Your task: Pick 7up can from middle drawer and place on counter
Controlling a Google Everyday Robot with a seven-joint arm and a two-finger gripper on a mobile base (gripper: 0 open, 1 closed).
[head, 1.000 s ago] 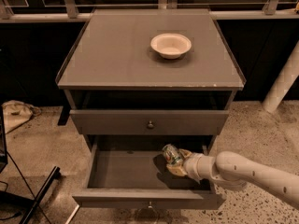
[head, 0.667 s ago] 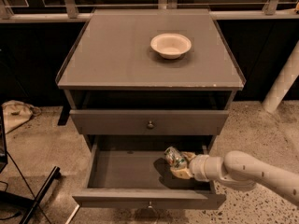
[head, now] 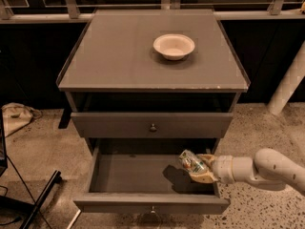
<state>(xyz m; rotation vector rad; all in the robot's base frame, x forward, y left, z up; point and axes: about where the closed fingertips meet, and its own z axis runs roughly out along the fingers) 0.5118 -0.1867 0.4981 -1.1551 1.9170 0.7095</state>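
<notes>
The 7up can, silvery-green with red and white marks, is tilted in my gripper, which is shut on it. The can hangs just above the right end of the open middle drawer and casts a shadow on the drawer's grey floor. My white arm reaches in from the right over the drawer's right side. The counter is the flat grey cabinet top above, with a white bowl on its back right part.
A closed grey drawer front with a round knob sits between the counter and the open drawer. A white post stands at the right. A pale bag and black stand legs are on the floor at left.
The gripper and the can have moved a little to the right, towards the drawer's right wall. The drawer, the bowl and the cabinet have not moved.
</notes>
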